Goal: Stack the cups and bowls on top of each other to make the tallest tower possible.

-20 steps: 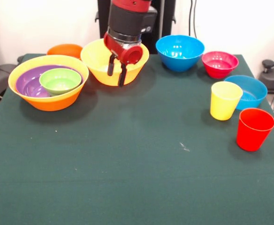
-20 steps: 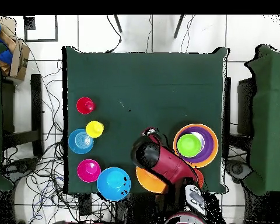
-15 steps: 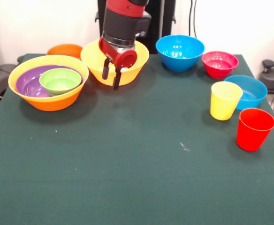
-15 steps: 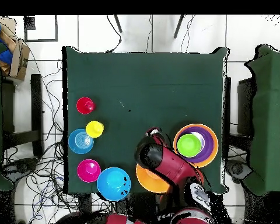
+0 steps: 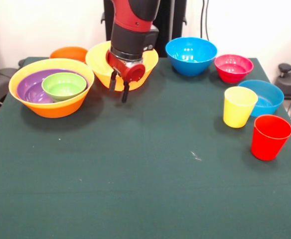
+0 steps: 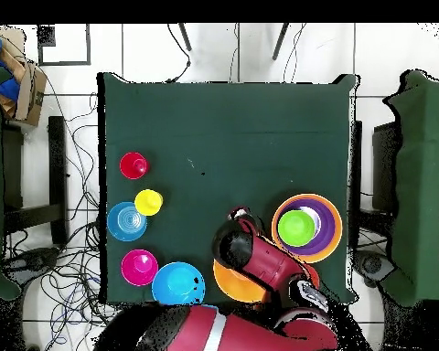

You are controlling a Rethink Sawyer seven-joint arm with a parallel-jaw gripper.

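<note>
Though glossy, round nested bowls point(image 5: 51, 87)

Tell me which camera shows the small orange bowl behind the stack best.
The front view. There the small orange bowl shows its rim and upper wall, behind the large yellow-orange bowl that holds the purple bowl and green bowl. Overhead, the arm covers that spot, so little or nothing of it shows.

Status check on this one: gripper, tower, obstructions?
Gripper open, empty, hanging at the second large yellow-orange bowl. Tower: yellow-orange base, purple bowl, green bowl nested. Cups and remaining bowls unstacked. Nothing in the way.
</note>
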